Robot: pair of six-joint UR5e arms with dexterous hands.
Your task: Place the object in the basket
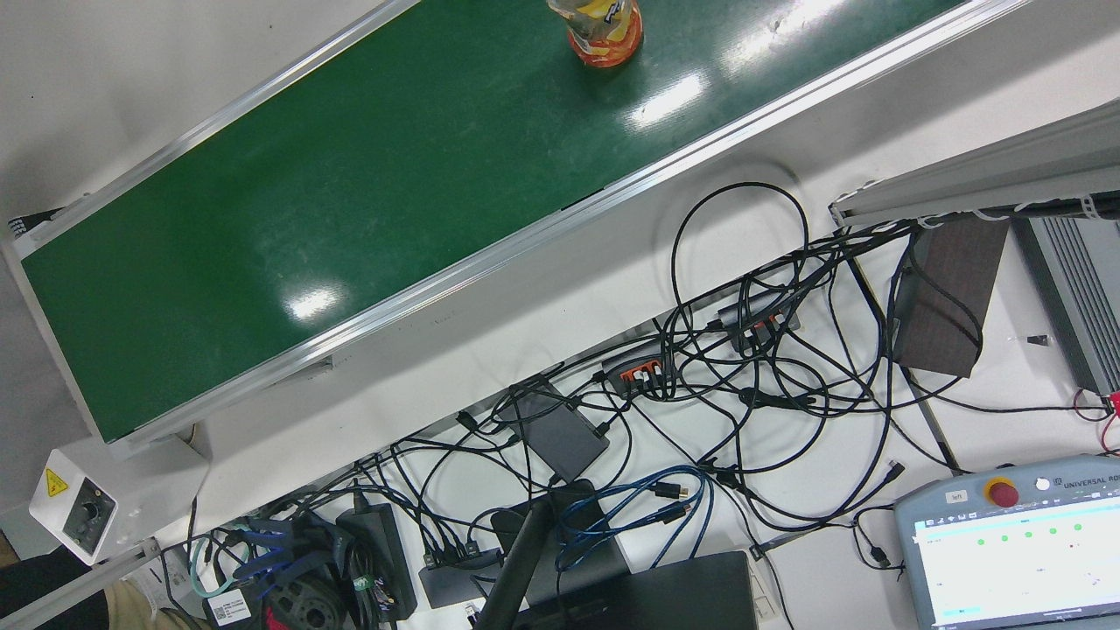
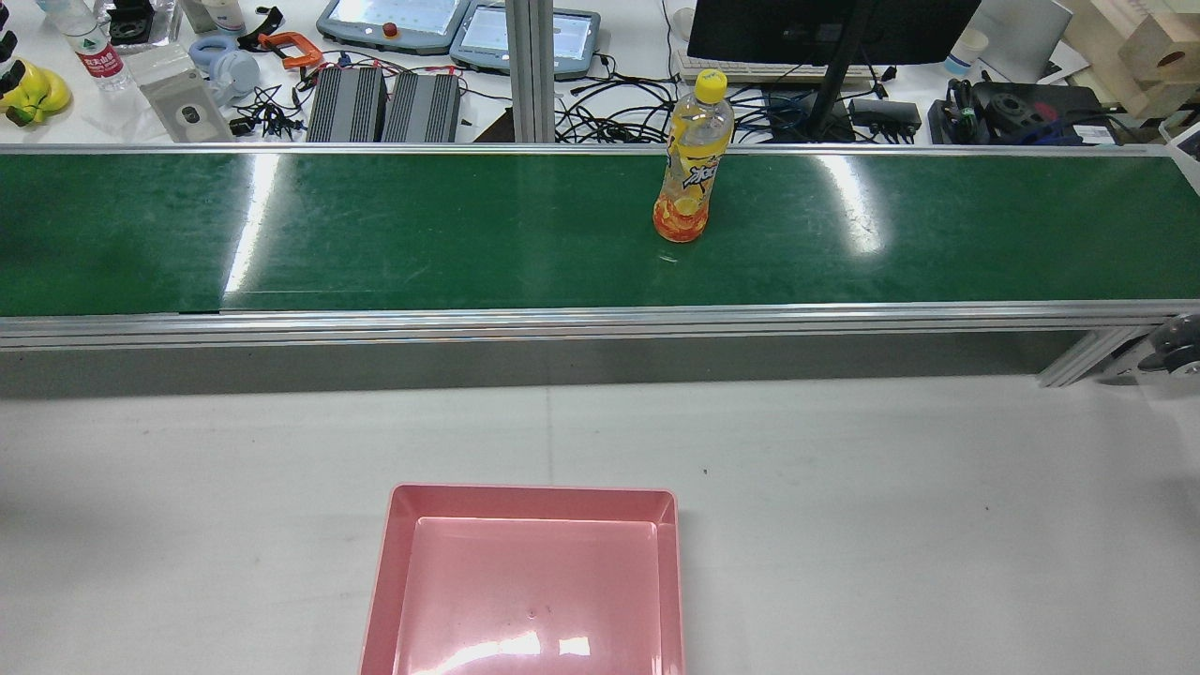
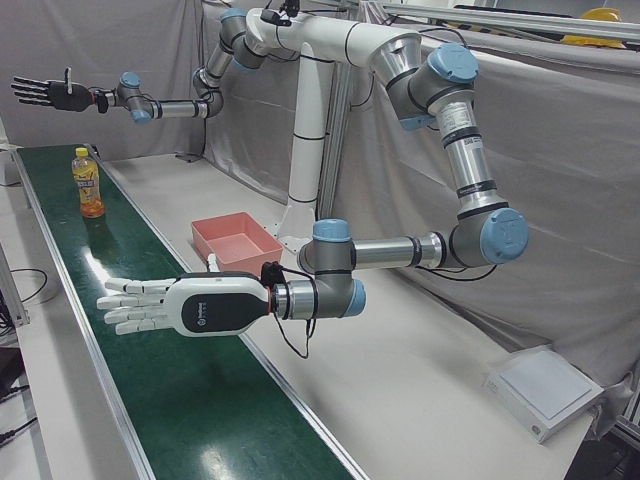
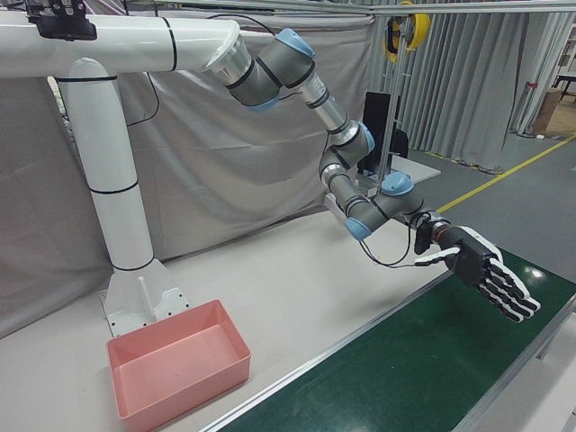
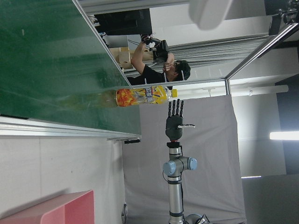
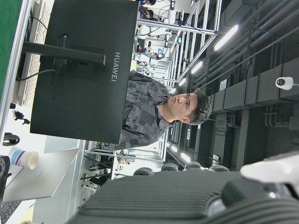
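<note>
An orange drink bottle (image 2: 692,159) with a yellow cap stands upright on the green conveyor belt (image 2: 375,234). It also shows in the front view (image 1: 604,31), the left-front view (image 3: 90,185) and the left hand view (image 5: 142,96). The pink basket (image 2: 534,489) sits empty on the white table in front of the pedestal; it also shows in the left-front view (image 3: 240,240) and the right-front view (image 4: 189,387). My left hand (image 3: 170,305) is open and flat above the belt, far from the bottle, also in the right-front view (image 4: 490,270). My right hand (image 3: 45,92) is open, raised beyond the bottle.
Aluminium rails edge the belt (image 1: 306,219). Behind it a desk holds cables (image 1: 744,367), teach pendants (image 2: 394,19) and a monitor (image 2: 825,28). A white box (image 3: 545,390) lies on the table. The white pedestal (image 4: 117,225) stands behind the basket.
</note>
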